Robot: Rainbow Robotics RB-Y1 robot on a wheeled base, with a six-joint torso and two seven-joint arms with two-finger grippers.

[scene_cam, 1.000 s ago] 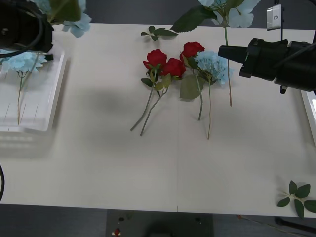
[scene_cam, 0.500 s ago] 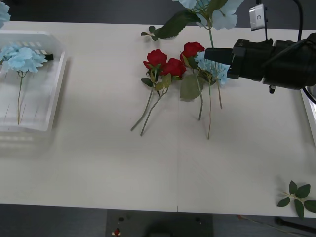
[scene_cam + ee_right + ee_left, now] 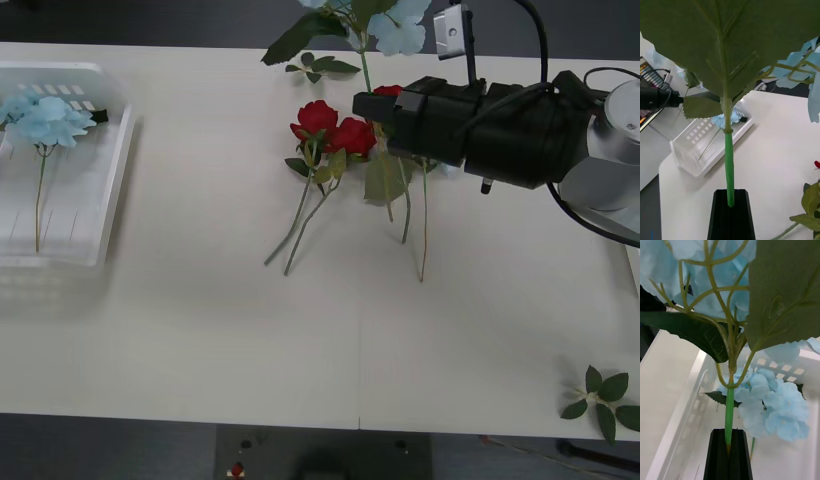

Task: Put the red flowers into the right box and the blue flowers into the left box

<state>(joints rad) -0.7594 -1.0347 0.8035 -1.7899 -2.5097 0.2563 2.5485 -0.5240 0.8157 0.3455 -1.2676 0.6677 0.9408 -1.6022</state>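
With 2 blue flowers [image 3: 728,165] pinched in the right gripper [image 3: 368,103] and left gripper [image 3: 729,450], I'd guess a stem could slip.

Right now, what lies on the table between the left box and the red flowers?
Nothing: in the front view, the table is bare between the left box and the red flowers.

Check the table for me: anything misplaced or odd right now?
Only stray leaf sprigs: one at the table's near right corner, another at the far edge. Both grippers, right and left, grip blue flowers by the stem.
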